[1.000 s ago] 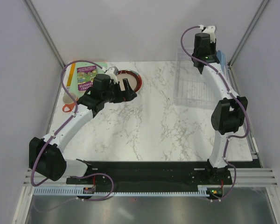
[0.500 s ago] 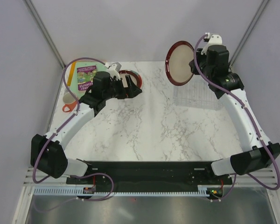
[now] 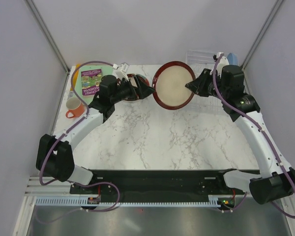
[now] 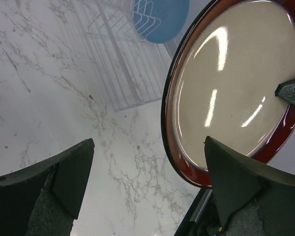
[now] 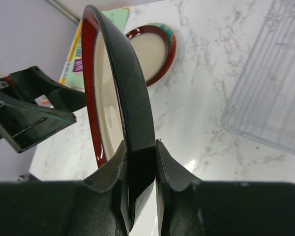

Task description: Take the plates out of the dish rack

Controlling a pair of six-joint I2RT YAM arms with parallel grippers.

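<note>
Right gripper (image 3: 192, 87) is pinching the rim of the dark red-rimmed plate (image 3: 173, 91) between both fingers, jaws pressed together on its edge. It is holding the plate up off the marble table (image 3: 162, 137). The plate is reaching straight out ahead of those fingertips, standing on edge, and its cream face is turning toward the left gripper (image 3: 143, 89) and partly upward. That left gripper is hovering just beside the plate's far rim, fingers spread wide and gripping nothing. Under it, a red and teal plate (image 5: 152, 54) is lying flat. The dish rack (image 5: 270, 83) is sitting below and behind the right gripper, and the light blue plate (image 4: 162, 17) is standing upright at the rack's far end.
</note>
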